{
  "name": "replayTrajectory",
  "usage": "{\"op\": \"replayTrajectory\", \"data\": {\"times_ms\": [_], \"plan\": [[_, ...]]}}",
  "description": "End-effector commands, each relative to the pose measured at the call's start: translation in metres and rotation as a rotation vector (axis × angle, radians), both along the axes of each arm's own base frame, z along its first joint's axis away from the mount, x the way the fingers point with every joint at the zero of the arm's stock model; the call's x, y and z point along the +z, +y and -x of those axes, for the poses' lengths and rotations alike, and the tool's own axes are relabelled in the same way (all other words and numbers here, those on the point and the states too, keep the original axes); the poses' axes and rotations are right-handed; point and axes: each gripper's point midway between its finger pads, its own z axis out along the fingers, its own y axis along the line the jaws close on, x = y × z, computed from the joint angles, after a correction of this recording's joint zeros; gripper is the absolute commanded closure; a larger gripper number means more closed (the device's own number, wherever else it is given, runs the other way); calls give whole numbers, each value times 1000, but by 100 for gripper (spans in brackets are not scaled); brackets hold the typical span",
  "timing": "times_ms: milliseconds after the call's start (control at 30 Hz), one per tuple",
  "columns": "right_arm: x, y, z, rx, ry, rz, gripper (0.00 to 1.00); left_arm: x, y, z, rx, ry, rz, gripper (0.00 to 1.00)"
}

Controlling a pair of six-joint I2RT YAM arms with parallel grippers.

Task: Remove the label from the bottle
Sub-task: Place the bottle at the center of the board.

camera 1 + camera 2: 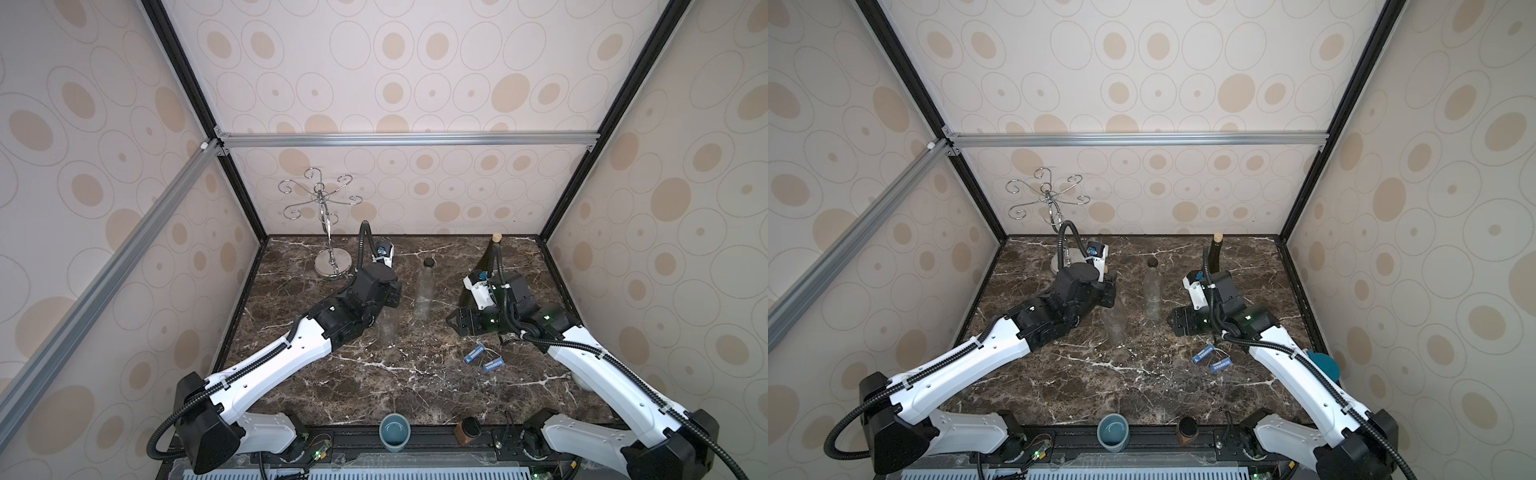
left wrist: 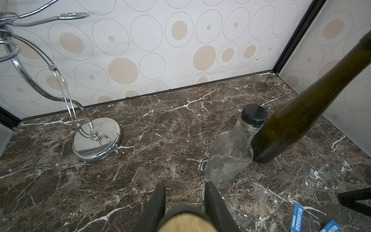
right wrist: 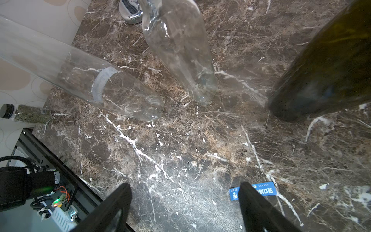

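A tall clear bottle (image 1: 388,328) stands on the marble, and my left gripper (image 1: 388,299) is shut on its corked top. In the left wrist view the cork (image 2: 186,223) sits between the two black fingers (image 2: 158,200). The right wrist view shows this bottle (image 3: 100,84) bare, with a pale band of residue. Two blue labels (image 1: 474,353) (image 1: 493,365) lie flat on the table. My right gripper (image 1: 461,322) hovers open and empty over the table, one finger next to a blue label (image 3: 263,189).
A clear bottle with a black cap (image 1: 424,291) stands mid-table, and a dark green corked bottle (image 1: 496,249) behind my right arm. A chrome cup rack (image 1: 330,232) stands back left. A blue cup (image 1: 394,430) and a brown object (image 1: 467,430) sit at the front edge.
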Motion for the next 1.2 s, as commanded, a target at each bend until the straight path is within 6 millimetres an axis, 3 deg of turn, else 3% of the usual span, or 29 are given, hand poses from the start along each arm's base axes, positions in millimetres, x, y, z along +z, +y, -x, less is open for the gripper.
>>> {"op": "replayTrajectory", "data": {"times_ms": [0, 67, 267, 433, 1000, 1167], "plan": [[-2, 1, 2, 3, 0, 8, 14, 27, -2, -1, 26, -65, 106, 88], [-2, 0, 2, 3, 0, 8, 14, 25, -1, 0, 27, -62, 105, 83], [-1, 0, 2, 2, -11, 2, 13, 29, -1, 5, 7, -61, 113, 52], [3, 1, 3, 8, -11, 0, 13, 29, -2, 10, -29, -57, 113, 34], [10, 1, 2, 16, -31, -4, 12, 36, -6, 17, -111, -38, 87, 2], [9, 0, 4, 17, -27, -4, 12, 42, 0, 17, -143, -38, 89, 0]]}}
